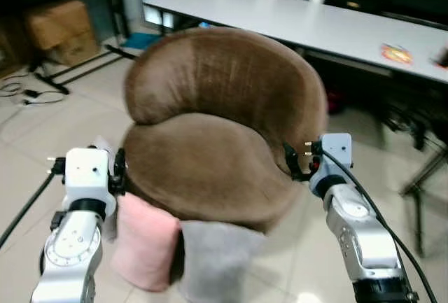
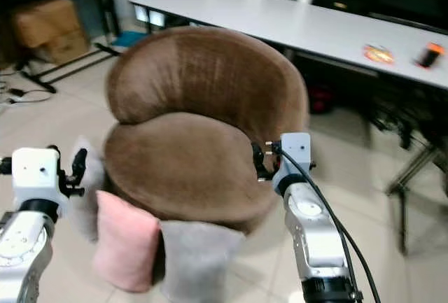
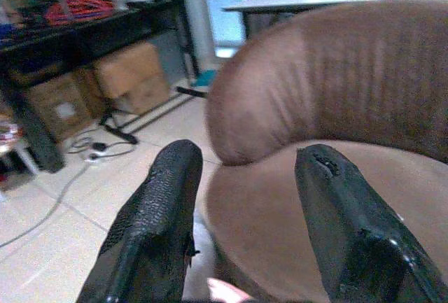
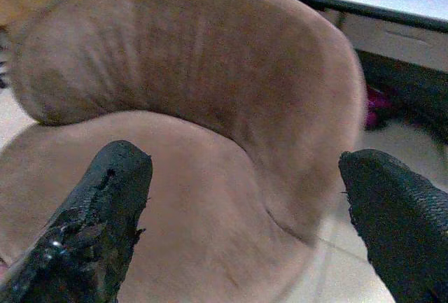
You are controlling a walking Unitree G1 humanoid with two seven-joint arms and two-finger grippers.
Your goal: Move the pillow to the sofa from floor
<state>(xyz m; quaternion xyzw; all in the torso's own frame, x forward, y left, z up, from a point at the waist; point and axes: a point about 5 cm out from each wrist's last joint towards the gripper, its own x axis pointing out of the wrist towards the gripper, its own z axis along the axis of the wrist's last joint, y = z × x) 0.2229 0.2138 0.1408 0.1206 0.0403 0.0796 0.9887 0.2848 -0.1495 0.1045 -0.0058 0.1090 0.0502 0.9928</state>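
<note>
A pink pillow (image 1: 143, 243) stands on the tiled floor, leaning against the front left of a round brown sofa chair (image 1: 210, 163). A grey pillow (image 1: 213, 261) leans beside it, under the seat's front edge. My left gripper (image 1: 119, 171) is raised at the seat's left side, high above and short of the pink pillow, open and empty; in the left wrist view its fingers (image 3: 161, 212) frame the seat edge. My right gripper (image 1: 290, 163) is open at the seat's right rim, holding nothing, and in the right wrist view its fingers (image 4: 105, 198) spread wide across the backrest.
A long white table (image 1: 315, 23) runs behind the sofa, with an orange item (image 1: 396, 53) on it. Cardboard boxes (image 1: 59, 30) and floor cables (image 1: 28, 93) lie at the far left. Dark stand legs (image 1: 420, 184) rise at the right.
</note>
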